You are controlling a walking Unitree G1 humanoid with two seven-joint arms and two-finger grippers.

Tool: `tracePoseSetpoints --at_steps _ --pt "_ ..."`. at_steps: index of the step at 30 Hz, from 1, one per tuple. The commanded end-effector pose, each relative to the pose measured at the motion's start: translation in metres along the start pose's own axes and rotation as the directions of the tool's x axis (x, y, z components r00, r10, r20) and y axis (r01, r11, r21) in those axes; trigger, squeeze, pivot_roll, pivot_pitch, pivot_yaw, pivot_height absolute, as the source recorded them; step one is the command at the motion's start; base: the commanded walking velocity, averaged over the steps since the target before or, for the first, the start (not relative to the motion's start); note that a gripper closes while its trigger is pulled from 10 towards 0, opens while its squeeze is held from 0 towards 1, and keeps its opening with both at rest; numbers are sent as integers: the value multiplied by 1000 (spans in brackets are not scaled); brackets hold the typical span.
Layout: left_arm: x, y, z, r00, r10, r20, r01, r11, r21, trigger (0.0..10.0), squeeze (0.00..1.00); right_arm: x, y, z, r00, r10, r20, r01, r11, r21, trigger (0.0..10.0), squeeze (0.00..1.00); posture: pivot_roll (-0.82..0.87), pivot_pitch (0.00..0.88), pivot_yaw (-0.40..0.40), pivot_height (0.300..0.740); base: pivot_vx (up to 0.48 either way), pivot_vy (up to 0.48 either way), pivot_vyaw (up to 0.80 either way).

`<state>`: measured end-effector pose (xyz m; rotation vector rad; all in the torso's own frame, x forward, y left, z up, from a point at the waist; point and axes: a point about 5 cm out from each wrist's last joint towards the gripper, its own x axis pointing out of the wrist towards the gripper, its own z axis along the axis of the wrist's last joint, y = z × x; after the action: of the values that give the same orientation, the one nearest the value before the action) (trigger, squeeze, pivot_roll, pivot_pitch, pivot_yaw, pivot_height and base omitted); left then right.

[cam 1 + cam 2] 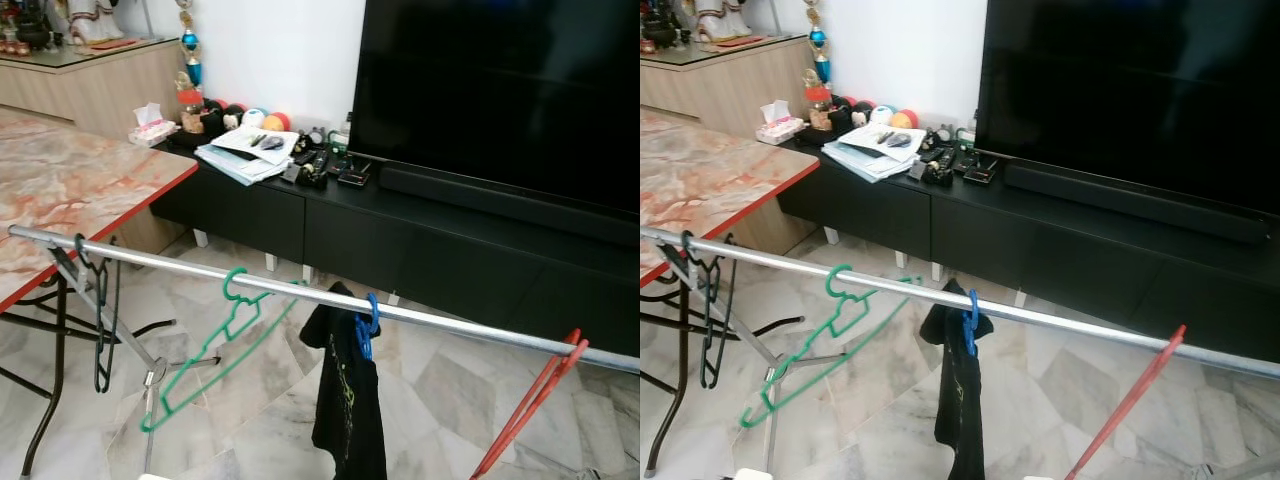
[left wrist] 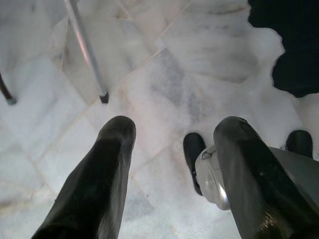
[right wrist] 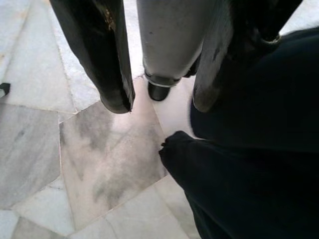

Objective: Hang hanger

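A silver rail [image 1: 300,293] runs across the room at a slight downward slant to the right. On it hang a black hanger [image 1: 100,330] at the left end, a tilted green hanger [image 1: 215,345], a blue hanger [image 1: 368,322] carrying a black shirt [image 1: 348,400], and a red hanger [image 1: 530,400] near the right end. My left gripper [image 2: 174,129] hangs low over the marble floor, open with nothing between its fingers. My right gripper [image 3: 160,104] also points at the floor, open and empty, with dark cloth [image 3: 249,174] beside it.
A marble-topped table [image 1: 60,190] with a red edge stands at the left. Behind the rail are a long black TV console [image 1: 420,240] with papers and remotes [image 1: 250,150] and a large TV [image 1: 500,90]. A rack leg [image 2: 87,50] stands on the floor.
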<state>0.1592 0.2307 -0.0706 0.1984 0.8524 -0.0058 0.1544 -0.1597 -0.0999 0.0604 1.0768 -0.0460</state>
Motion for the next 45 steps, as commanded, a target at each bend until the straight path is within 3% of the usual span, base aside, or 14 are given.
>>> tracePoseSetpoints --at_steps 1,5,12,28,45 --pt "4 3 -3 998 46 -37 -48 997 -58 10000 0 0 -1 0 1000 -9 2 9 1000 24 10000 0 134 0 -22 740 0 0 0" --pt "8 -6 -6 995 30 -94 -38 996 -77 10000 0 0 -1 0 1000 -13 6 13 1000 28 10000 0 116 0 -23 740 0 0 0" --pt "14 -16 2 997 8 -78 -17 993 -116 10000 0 0 -1 -1 1000 -26 13 25 999 43 10000 0 98 0 -9 740 0 0 0" --pt "8 -17 -20 989 7 -149 -25 993 -116 10000 0 0 0 -2 999 -51 9 50 998 48 10000 0 105 0 0 740 0 0 0" --pt "7 -17 -25 987 7 -163 -29 991 -134 10000 0 -1 -3 -2 998 -57 11 56 998 33 10000 0 105 0 -16 740 -177 0 0"
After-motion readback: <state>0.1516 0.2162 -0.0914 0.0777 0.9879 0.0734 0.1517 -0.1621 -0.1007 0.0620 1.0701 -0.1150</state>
